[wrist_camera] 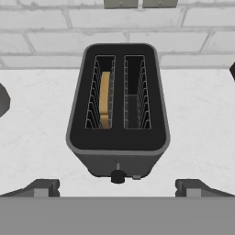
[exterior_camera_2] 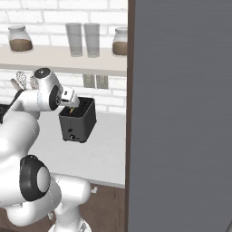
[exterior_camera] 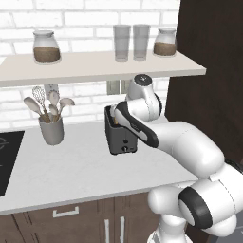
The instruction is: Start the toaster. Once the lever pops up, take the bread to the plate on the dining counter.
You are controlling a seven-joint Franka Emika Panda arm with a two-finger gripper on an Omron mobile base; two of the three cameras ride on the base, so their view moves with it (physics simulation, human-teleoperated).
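One slice of bread (wrist_camera: 105, 98) stands in the toaster (wrist_camera: 118, 137)'s left slot below your wide-open, empty gripper (wrist_camera: 117, 188), poised above so you can reach the lever.

Both base views flank the arm, sharing the small dark grey boxy toaster (exterior_camera: 122, 137); the hand view looks closely down into its slots.

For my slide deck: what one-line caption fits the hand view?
Open tool poised above the toaster, bread standing in its left slot.
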